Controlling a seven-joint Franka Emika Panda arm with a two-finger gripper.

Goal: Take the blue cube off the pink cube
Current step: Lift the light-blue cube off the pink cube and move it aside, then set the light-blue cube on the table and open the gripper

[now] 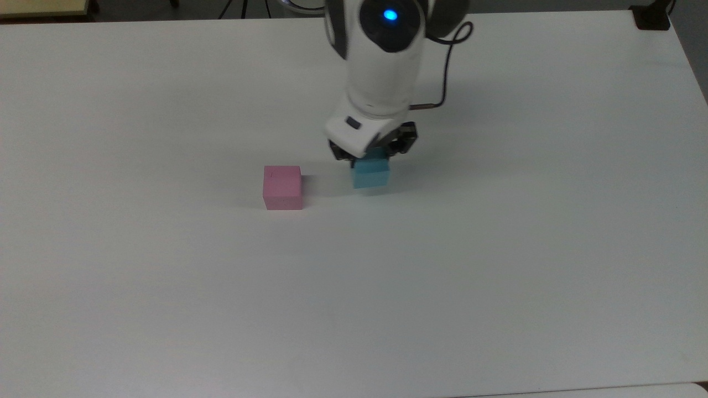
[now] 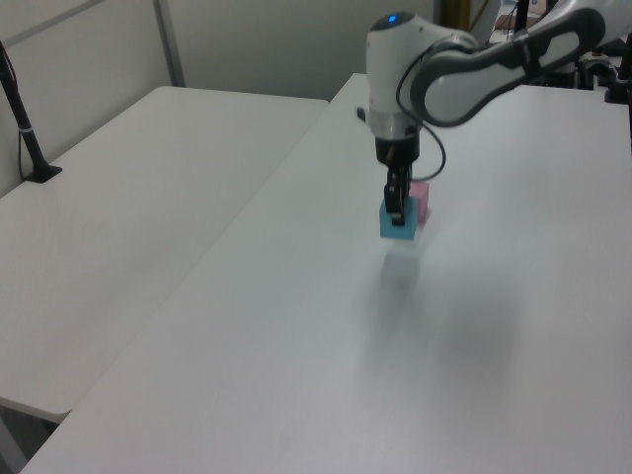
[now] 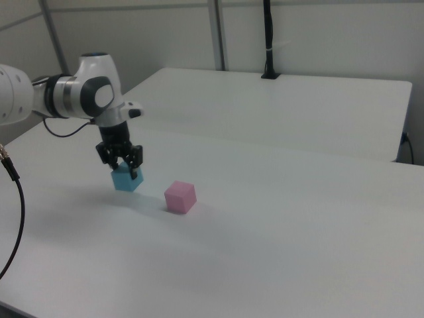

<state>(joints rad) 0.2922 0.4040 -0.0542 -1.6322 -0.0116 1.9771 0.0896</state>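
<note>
A plain white table (image 1: 498,265) is carrying the scene. The pink cube (image 1: 282,187) is sitting directly on it. A second white table (image 3: 318,106) is standing just beside it.

Blue cube (image 1: 370,173) beside pink cube (image 1: 282,187)

The white table (image 3: 278,232) carries the pink cube (image 3: 180,197), which sits alone with all visible faces clear. The blue cube (image 3: 126,179) is to the right view's left of it, near but apart, clamped between the fingers of the gripper (image 3: 122,167) from above. The blue cube does not touch the table. The white arm (image 3: 73,96) enters from the right view's left edge. A black cable (image 3: 13,205) hangs at that edge. A second table (image 3: 285,109) stands behind, with a black post (image 3: 269,40) on it.
</note>
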